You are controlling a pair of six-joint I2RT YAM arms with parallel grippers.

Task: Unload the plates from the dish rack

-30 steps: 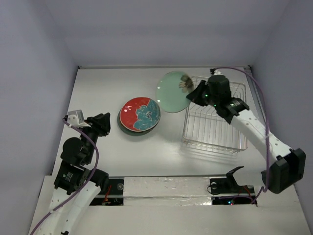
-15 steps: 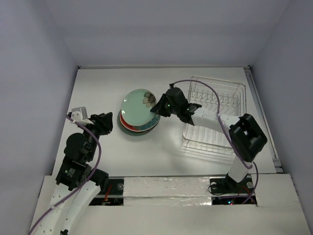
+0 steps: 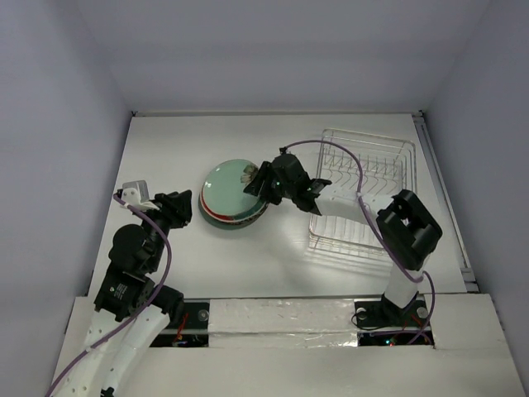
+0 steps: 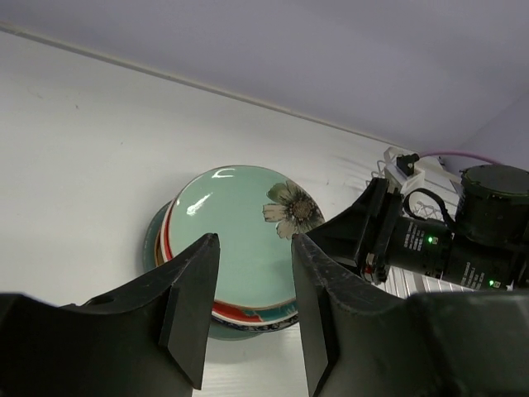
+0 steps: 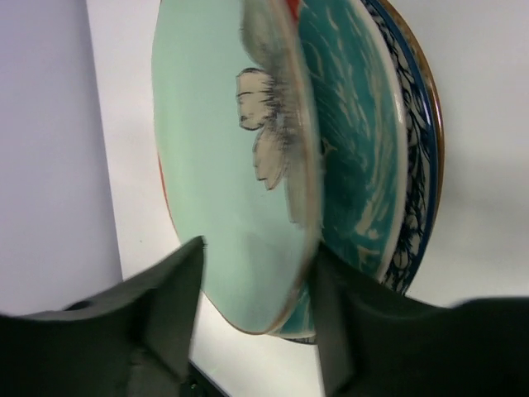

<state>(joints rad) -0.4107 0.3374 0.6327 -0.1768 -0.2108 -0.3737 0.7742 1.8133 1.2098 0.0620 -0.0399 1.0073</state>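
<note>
A pale green plate point(image 3: 228, 187) with a brown flower tops a stack of plates point(image 3: 234, 218) at the table's middle. My right gripper point(image 3: 258, 187) is open at the stack's right edge. The green plate's point(image 5: 207, 149) rim stands blurred between its jaws, close to the right finger, over a red and teal plate point(image 5: 351, 141) and a blue-patterned one point(image 5: 416, 165). The silver wire dish rack point(image 3: 364, 195) sits to the right with no plate showing in it. My left gripper point(image 3: 183, 207) hovers open and empty just left of the stack point(image 4: 235, 207).
Grey walls close in the table on three sides. The right arm's elbow point(image 3: 409, 227) hangs over the rack's near edge, with its purple cable looping above the rack. In the left wrist view the right arm's wrist point(image 4: 430, 244) lies to the right of the stack.
The right arm carried the green plate from beside the rack leftward, laid it on the stack, and its jaws opened. The left arm barely moved.
</note>
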